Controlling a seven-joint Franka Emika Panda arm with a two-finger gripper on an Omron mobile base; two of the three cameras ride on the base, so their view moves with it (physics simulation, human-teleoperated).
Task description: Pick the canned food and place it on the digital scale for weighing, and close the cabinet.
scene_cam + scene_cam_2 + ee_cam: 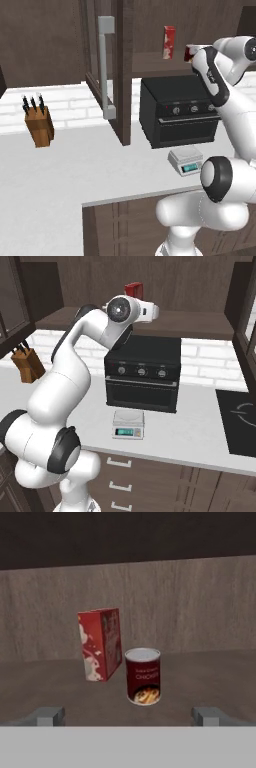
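Kitchen counter w/ open cabinet above — arm up at the shelf.
Gripper spread wide, holding nothing; canned food upright at frame centre in hand view, just right of red box. Digital scale sits lower centre, in front of black oven.

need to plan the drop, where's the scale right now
The scale sits on the counter just in front of the black oven; in the left base view it is right of centre, beside the arm.
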